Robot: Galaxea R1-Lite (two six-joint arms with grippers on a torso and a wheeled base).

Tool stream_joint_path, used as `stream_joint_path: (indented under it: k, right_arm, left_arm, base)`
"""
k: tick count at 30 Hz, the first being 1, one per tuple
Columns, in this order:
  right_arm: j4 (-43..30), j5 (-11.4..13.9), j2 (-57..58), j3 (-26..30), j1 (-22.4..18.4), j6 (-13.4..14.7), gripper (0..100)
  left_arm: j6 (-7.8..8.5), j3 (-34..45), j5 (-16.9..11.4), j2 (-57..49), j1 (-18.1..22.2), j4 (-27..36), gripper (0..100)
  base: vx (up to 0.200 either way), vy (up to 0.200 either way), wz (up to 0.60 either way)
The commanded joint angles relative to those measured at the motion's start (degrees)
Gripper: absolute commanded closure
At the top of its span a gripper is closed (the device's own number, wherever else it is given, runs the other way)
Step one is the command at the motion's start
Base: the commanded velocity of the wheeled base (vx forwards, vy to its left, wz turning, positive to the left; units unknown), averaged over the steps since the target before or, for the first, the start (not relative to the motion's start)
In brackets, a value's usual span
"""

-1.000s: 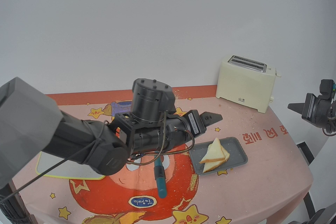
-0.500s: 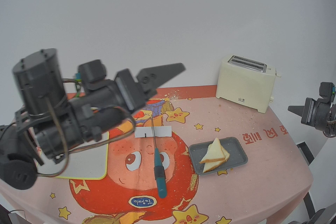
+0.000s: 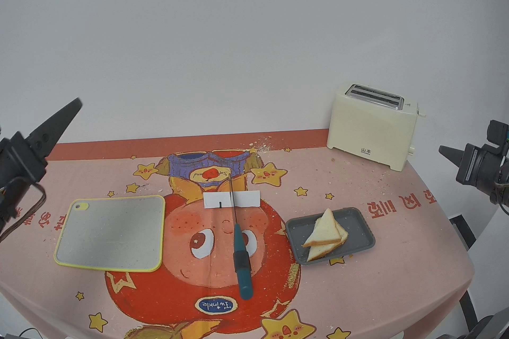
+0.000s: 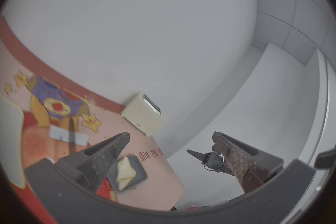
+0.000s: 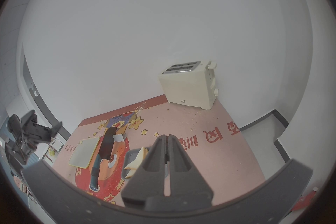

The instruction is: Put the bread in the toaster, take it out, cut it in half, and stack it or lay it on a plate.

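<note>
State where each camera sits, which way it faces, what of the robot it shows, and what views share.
Left wrist view: off the table's left end, facing across to the toaster; left gripper, fingers open, in front.
Right wrist view: off the right end, facing back across; right gripper, fingers shut.
Head view: on the head, looking forward and down; both grippers at its side edges.
Shared: all show toaster and bread on its plate; each wrist view shows the other gripper.
</note>
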State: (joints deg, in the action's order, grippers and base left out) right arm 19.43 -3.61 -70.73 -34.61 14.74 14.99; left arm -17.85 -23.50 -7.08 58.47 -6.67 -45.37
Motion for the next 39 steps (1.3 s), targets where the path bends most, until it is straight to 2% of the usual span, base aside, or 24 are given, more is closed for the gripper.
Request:
stream_joint_path:
  k: [1, 5, 9, 11, 13, 14, 15, 16, 20, 23, 26, 30, 33, 36, 37, 39]
  right_arm:
    - [7.0, -1.8, 0.2, 4.7, -4.0, -7.2, 100]
    - [10.5, -4.2, 0.0, 5.3, -4.0, -7.3, 100]
    - [10.5, -4.7, -0.2, 5.7, -4.0, -7.4, 100]
    - [10.5, -4.9, 0.0, 6.8, -3.9, -7.5, 100]
    - [10.8, -5.1, 0.4, 8.6, -3.7, -8.6, 100]
    - [10.8, -5.1, 0.5, 8.7, -3.6, -8.8, 100]
    - [10.6, -6.0, 3.6, 9.9, -3.8, -10.4, 100]
    - [10.1, -6.5, 5.4, 10.1, -3.9, -10.7, 100]
    - [9.4, -6.9, 10.3, 10.9, -4.0, -10.7, 100]
    - [7.9, -6.9, 17.1, 15.5, -4.3, -11.0, 100]
    - [4.2, -6.9, 23.0, 17.0, -6.3, -11.5, 100]
    - [-2.4, -6.8, 29.9, 17.5, -9.2, -11.7, 100]
    - [-6.0, -6.7, 35.3, 19.9, -9.4, -11.8, 100]
    - [-6.9, -6.7, 39.1, 21.6, -9.6, -12.3, 100]
    - [-7.2, -6.8, 42.3, 22.4, -10.0, -12.5, 100]
    - [-7.2, -6.2, 44.6, 22.8, -11.4, -12.5, 100]
  left_arm:
    - [7.65, 4.3, 0.0, -7.4, 11.4, 3.3, 0]
    - [8.18, 7.6, 0.0, -11.3, 13.0, 6.8, 0]
    - [8.79, 11.8, 0.0, -16.7, 12.9, 11.7, 0]
    - [9.94, 14.3, -0.8, -21.0, 12.4, 13.8, 0]
    - [10.38, 15.9, -4.1, -25.9, 11.2, 16.1, 0]
    - [10.38, 16.0, -4.3, -26.2, 11.2, 16.3, 0]
    - [10.11, 16.7, -7.9, -30.7, 10.8, 19.4, 0]
    - [10.02, 16.7, -9.3, -33.1, 10.8, 21.0, 0]
    - [10.11, 16.9, -12.1, -39.5, 10.7, 26.6, 0]
    - [10.20, 18.1, -13.9, -42.6, 10.8, 29.6, 0]
    - [10.38, 18.6, -15.7, -45.5, 10.3, 29.6, 0]
    - [10.38, 18.7, -20.4, -46.1, 9.9, 29.6, 0]
    - [10.55, 20.3, -21.6, -47.7, 9.7, 29.7, 0]
    - [10.46, 21.7, -23.1, -51.0, 9.7, 29.9, 0]
    - [10.46, 23.0, -25.2, -53.6, 9.7, 30.1, 0]
    - [10.99, 23.4, -25.6, -53.9, 9.7, 29.9, 0]
  base:
    - [0.000, 0.000, 0.00]
    - [0.000, 0.000, 0.00]
    - [0.000, 0.000, 0.00]
    - [0.000, 0.000, 0.00]
    - [0.000, 0.000, 0.00]
    - [0.000, 0.000, 0.00]
    - [0.000, 0.000, 0.00]
    - [0.000, 0.000, 0.00]
    - [0.000, 0.000, 0.00]
    - [0.000, 0.000, 0.00]
    - [0.000, 0.000, 0.00]
    - [0.000, 0.000, 0.00]
    - [0.000, 0.000, 0.00]
    - [0.000, 0.000, 0.00]
    - [0.000, 0.000, 0.00]
    - [0.000, 0.000, 0.00]
